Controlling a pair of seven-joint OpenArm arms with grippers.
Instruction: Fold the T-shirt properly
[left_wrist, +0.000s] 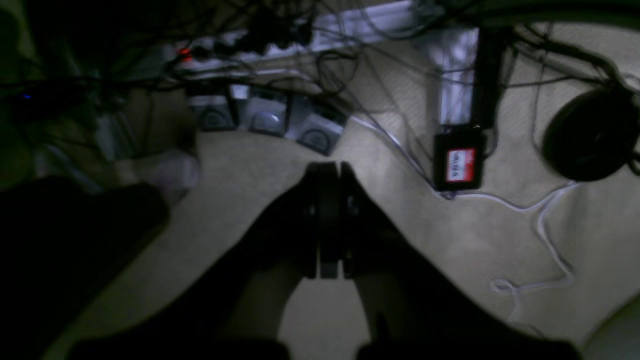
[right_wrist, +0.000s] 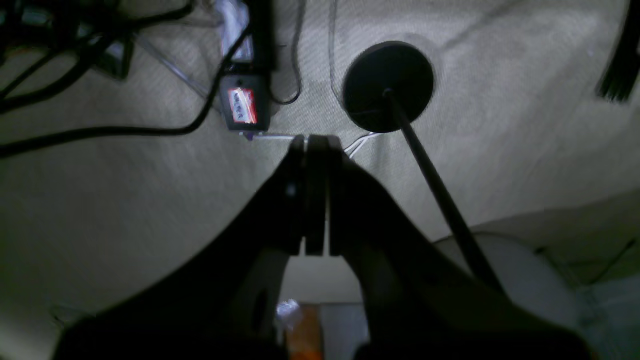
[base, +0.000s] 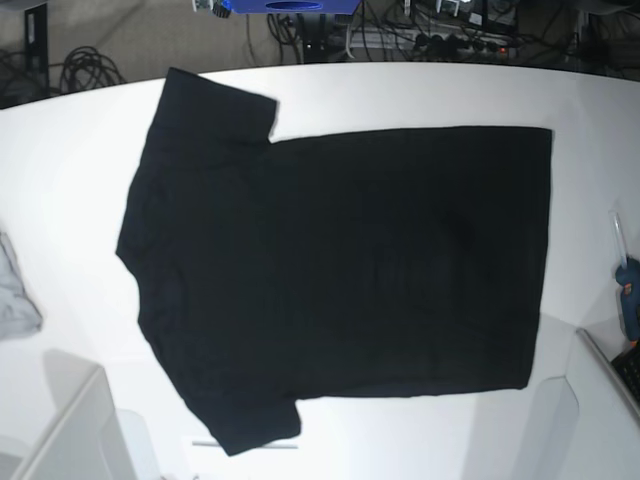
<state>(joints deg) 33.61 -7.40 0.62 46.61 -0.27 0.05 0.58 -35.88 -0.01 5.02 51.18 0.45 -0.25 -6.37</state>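
Across the white table (base: 90, 150), spread flat and unfolded: one black T-shirt (base: 340, 270), plain face up, no print showing. Long axis running side to side in the base view, neck and shoulders toward that view's left, straight hem toward its right. Two short sleeves counted, one pointing to the far edge at upper left, one to the near edge at lower left. Lies out of sight of both wrist cameras, so its exact place relative to either gripper cannot be told.

One left gripper (left_wrist: 327, 172), clenched tight, jaws pressed together on nothing, hanging over beige floor. Ahead of it and to its right, one small black box with a red and white label (left_wrist: 460, 162); farther right, one round black base (left_wrist: 592, 135); one thin white cable (left_wrist: 545, 235) looping below.

One right gripper (right_wrist: 316, 145), likewise clenched and empty. Just ahead to its left, the same kind of labelled box (right_wrist: 243, 104); ahead to its right, a round black stand (right_wrist: 388, 85) with its pole.

One small grey cloth (base: 15, 295) at the table's left edge in the base view, apart from the shirt.
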